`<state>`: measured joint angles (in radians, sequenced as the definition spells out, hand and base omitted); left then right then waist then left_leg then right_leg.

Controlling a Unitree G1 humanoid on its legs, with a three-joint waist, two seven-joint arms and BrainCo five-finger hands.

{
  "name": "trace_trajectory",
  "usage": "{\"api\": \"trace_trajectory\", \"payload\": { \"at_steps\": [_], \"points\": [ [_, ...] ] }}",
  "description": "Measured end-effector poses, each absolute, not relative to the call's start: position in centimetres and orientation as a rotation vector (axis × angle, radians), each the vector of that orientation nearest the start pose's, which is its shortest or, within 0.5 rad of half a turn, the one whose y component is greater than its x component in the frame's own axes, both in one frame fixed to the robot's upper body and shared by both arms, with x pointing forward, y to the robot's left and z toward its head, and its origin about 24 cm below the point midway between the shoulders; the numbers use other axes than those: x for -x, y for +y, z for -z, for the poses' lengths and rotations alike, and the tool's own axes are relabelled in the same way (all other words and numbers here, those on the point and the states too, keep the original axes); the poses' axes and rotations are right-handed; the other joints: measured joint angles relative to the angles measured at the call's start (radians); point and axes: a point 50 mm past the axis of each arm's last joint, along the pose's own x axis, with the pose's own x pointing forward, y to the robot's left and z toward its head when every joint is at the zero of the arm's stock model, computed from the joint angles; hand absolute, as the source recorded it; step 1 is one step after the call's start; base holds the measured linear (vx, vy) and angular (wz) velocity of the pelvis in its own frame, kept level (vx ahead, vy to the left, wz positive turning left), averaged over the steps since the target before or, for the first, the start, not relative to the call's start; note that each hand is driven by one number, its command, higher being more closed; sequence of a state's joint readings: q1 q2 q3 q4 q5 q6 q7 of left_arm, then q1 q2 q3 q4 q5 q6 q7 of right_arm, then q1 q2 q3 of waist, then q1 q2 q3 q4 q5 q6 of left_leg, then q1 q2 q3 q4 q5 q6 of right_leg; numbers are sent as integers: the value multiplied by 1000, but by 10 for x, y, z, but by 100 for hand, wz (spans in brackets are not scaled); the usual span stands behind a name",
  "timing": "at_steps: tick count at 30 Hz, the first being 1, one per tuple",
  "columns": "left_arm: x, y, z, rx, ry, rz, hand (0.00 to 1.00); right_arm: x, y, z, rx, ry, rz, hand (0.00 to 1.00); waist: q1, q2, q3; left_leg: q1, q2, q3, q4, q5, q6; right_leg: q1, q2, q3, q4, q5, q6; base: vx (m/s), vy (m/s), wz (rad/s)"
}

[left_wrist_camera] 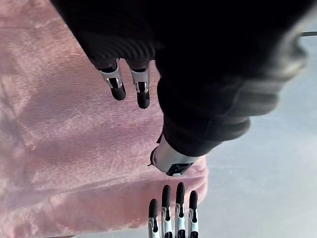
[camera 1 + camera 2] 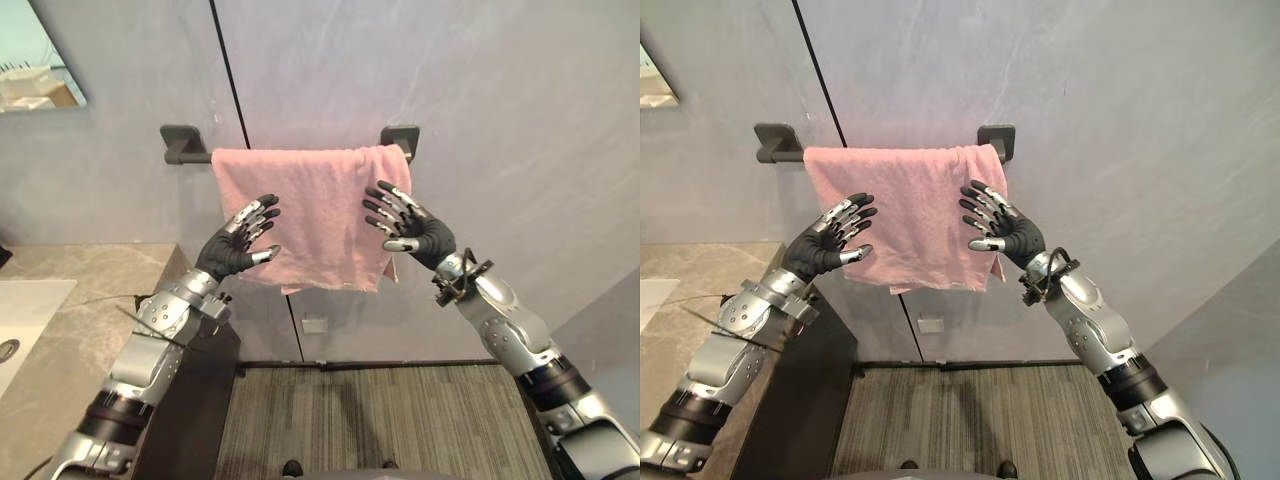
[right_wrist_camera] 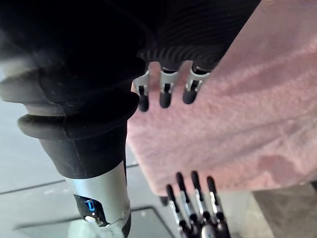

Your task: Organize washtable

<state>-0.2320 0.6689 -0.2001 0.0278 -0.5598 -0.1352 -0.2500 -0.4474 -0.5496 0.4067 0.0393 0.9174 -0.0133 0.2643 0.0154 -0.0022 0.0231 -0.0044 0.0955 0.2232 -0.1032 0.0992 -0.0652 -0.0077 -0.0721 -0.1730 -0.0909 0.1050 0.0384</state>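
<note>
A pink towel [image 2: 305, 215], draped over the dark wall rail [image 2: 185, 145], is being flanked by the left hand [image 2: 235, 247] and right hand [image 2: 418, 230], both being held with fingers spread and gripping nothing, seemingly so its hang can be straightened.

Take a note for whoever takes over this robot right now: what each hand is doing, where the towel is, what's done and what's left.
The left hand is open with straight fingers, raised in front of the lower left part of the pink towel, holding nothing.
The right hand is open too, raised at the towel's right edge and empty.
Whether either hand touches the cloth cannot be told.
The towel is draped over the dark wall rail, bunched toward the rail's right end with an uneven lower edge.
Done: the towel is hung up.
Left, probably: smooth and square it, then check the countertop to the left.
</note>
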Motion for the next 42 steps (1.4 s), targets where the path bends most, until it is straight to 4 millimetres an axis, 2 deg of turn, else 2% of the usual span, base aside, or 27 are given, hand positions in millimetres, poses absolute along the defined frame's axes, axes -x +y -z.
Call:
{"api": "trace_trajectory", "payload": {
  "at_steps": [4, 8, 12, 16, 20, 22, 24, 26, 30, 34, 35, 40, 42],
  "points": [
    [-306, 203, -128, -155, -188, 450, 0, -312, -112, -145, -263, -162, -763, 0, 0, -15, 40, -29, 4, 15, 0, 8, 5, -35, 2, 14, -2, 17, -2, -10, -6, -9],
    [-320, 202, -137, -173, -197, 426, 0, -313, -108, -146, -272, -165, -770, 0, 0, -17, 43, -58, 3, 27, 0, 11, 6, -69, 1, 24, -3, 23, -4, 24, 8, -9],
    [-338, 206, -151, -190, -213, 373, 0, -324, -103, -151, -268, -156, -759, 0, -3, -19, 50, -68, 1, 41, 0, 12, 4, -86, 7, 38, -6, 30, -11, 15, 9, -11],
    [-344, 210, -156, -194, -216, 336, 0, -324, -99, -153, -278, -158, -759, 0, -9, -21, 59, -68, 7, 43, 0, 15, 0, -88, 13, 40, -6, 33, -15, -14, 3, -4],
    [-346, 224, -152, -201, -195, 267, 0, -324, -102, -151, -283, -157, -747, 0, -19, -21, 59, -63, 13, 47, 0, 20, -3, -86, 18, 43, -6, 37, -20, -14, 3, -3],
    [-347, 234, -155, -202, -201, 219, 0, -324, -110, -146, -300, -150, -717, 0, -19, -23, 60, -57, 14, 52, 0, 20, -4, -83, 19, 48, -6, 38, -21, -26, 8, -8],
    [-346, 242, -161, -182, -225, 181, 0, -321, -127, -136, -331, -138, -648, 0, -16, -26, 62, -54, 15, 51, 0, 20, -4, -80, 19, 47, -6, 39, -21, 0, 0, 0],
    [-342, 256, -163, -143, -249, 119, 0, -315, -154, -119, -373, -115, -534, 0, -15, -28, 63, -46, 15, 50, 0, 20, -4, -71, 19, 45, -6, 39, -21, 0, 0, 0],
    [-328, 284, -150, -84, -237, -19, 0, -305, -186, -102, -377, -96, -399, 0, -20, -28, 63, -27, 22, 48, -1, 19, -4, -51, 19, 40, -7, 37, -19, -2, 0, 1],
    [-304, 312, -124, -65, -169, -132, 0, -294, -211, -91, -361, -83, -294, 0, -21, -28, 63, -26, 23, 43, -1, 19, -4, -46, 19, 38, -7, 32, -12, -11, 8, 5],
    [-291, 321, -114, -58, -146, -171, 0, -289, -220, -85, -365, -71, -256, 0, -18, -28, 63, -24, 22, 42, 0, 19, -4, -42, 18, 36, -8, 31, -11, 0, 8, 5],
    [-250, 327, -85, 7, -113, -241, 0, -268, -243, -64, -388, -40, -107, 0, 0, -29, 60, -15, 21, 28, 0, 18, -6, -27, 17, 27, -11, 26, -7, 6, 7, 9],
    [-226, 326, -58, 70, -50, -293, 0, -258, -249, -54, -412, -33, -41, 0, 0, -28, 57, -15, 18, 21, 0, 15, -10, -21, 14, 11, -11, 20, -1, -5, 8, 15]
  ]
}}
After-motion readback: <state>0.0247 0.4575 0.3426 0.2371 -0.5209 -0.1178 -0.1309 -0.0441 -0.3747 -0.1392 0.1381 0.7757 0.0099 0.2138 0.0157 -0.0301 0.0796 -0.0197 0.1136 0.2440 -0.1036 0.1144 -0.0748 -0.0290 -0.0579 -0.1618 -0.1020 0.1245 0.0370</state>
